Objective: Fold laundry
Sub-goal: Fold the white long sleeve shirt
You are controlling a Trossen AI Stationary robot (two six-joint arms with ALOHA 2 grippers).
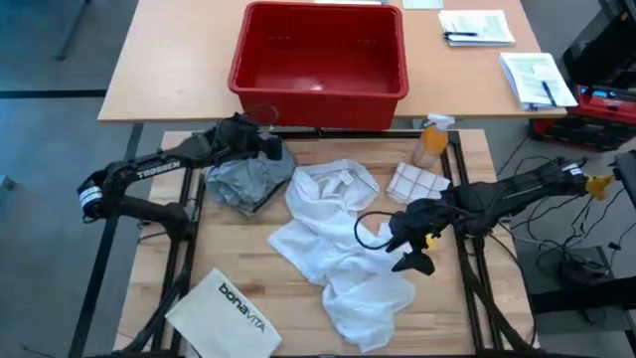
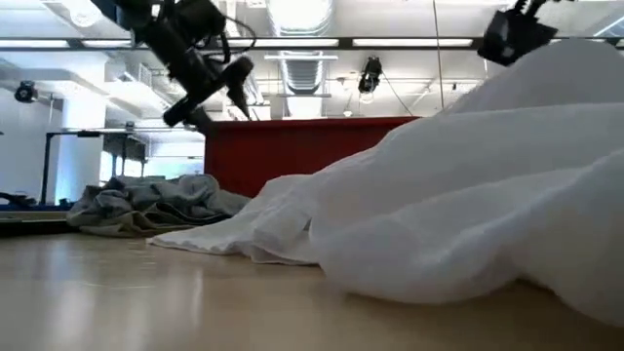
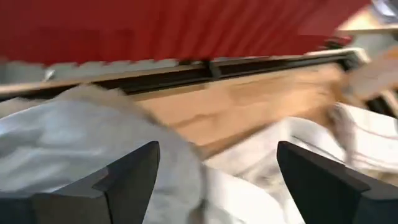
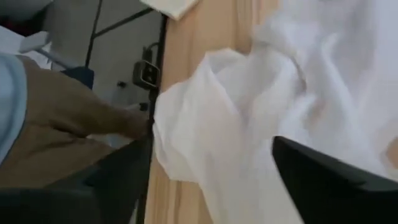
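Red bin (image 1: 318, 62), bonavita bag (image 1: 231, 310) flank white shirt (image 1: 333, 249); both end effectors gape empty.

A crumpled white shirt (image 1: 338, 249) sprawls mid-table, touching a bunched grey T-shirt (image 1: 243, 181) toward the table's far-left side.

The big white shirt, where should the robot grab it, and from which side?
Probably at the collar end of the white shirt, the part lying near the red bin. The collar is a firm edge showing on top, while the rest is crumpled. Coming straight down from above looks easiest. The left gripper hovers closest, fingers open, over the grey T-shirt.
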